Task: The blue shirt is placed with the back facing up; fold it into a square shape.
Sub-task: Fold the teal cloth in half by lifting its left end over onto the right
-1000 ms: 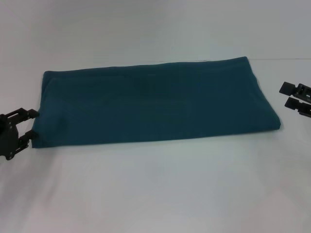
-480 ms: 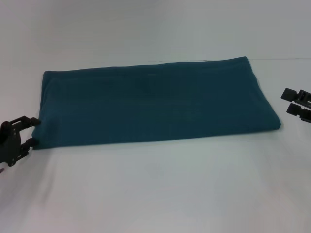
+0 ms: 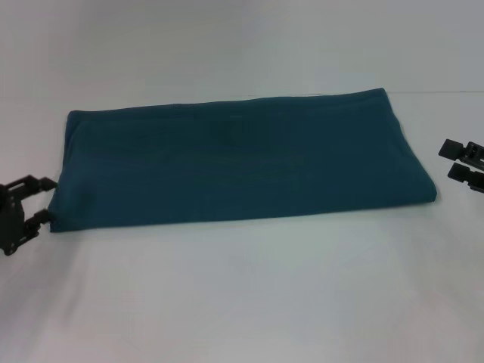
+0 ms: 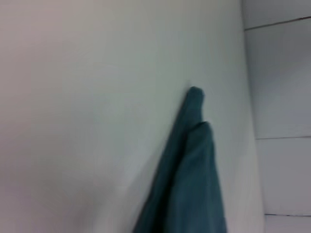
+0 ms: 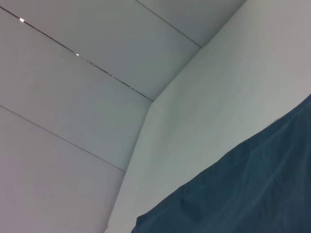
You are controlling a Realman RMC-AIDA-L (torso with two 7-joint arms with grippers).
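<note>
Left pincer (image 3: 47, 200): at the surface's (image 3: 242, 295) left edge, fingers spread, tips just beside the shirt's left end, gripping nothing. Shirt (image 3: 242, 162): centre of the surface, already folded into a long flat band lying left to right, layered edges visible at the left end (image 4: 192, 160). Judged soft, light, limp; layers likely to slide apart, so best taken at the end corners through all layers. Right pincer (image 3: 458, 159): near the shirt's right end, apart from it, fingers parted, empty.
</note>
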